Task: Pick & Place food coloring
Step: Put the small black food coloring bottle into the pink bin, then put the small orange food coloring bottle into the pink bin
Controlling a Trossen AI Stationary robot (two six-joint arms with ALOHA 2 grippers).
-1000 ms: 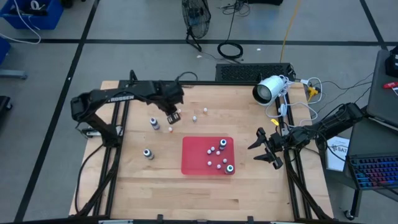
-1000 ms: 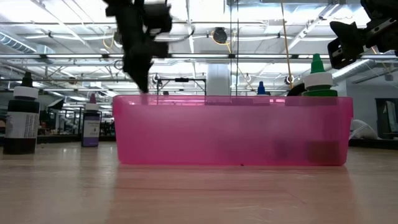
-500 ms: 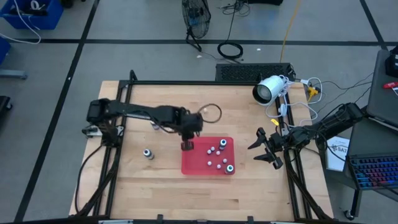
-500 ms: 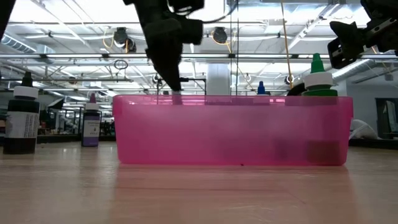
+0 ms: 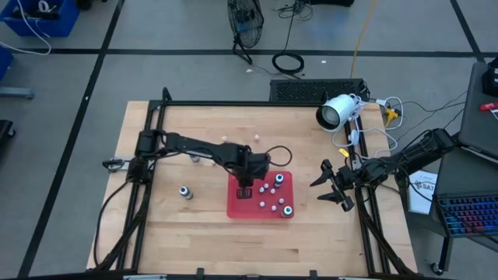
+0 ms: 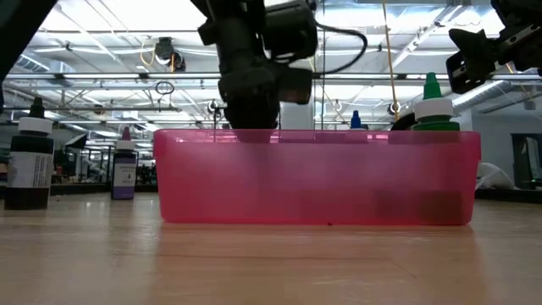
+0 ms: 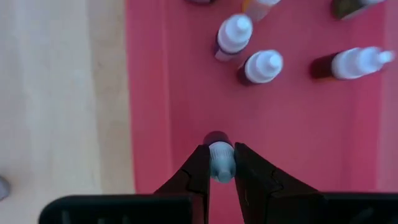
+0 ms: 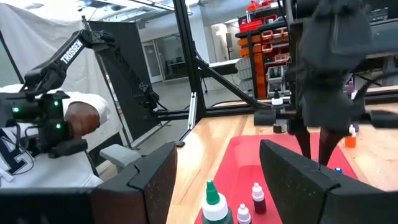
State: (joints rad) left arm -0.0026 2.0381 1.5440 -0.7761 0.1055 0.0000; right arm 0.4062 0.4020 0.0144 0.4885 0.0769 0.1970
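The left gripper (image 7: 221, 163) is hovering over the red rectangular plastic tray (image 5: 235, 202), its fingers pinching a tiny whitish food coloring bottle (image 7: 221, 159) above the tray's far-left part. Other small bottles (image 5: 275, 194) are standing inside. The right gripper (image 5: 333, 186) is waiting beside the tray, fingers partly open.

The only word that can be read is "TROSSEN", in white capital letters along the dark metal robot arm (image 8: 74, 53) that shows far off in the right wrist view. The small dark food coloring bottles with labels (image 6: 30, 174) standing on the wooden table (image 6: 271, 263) carry print too small to read.
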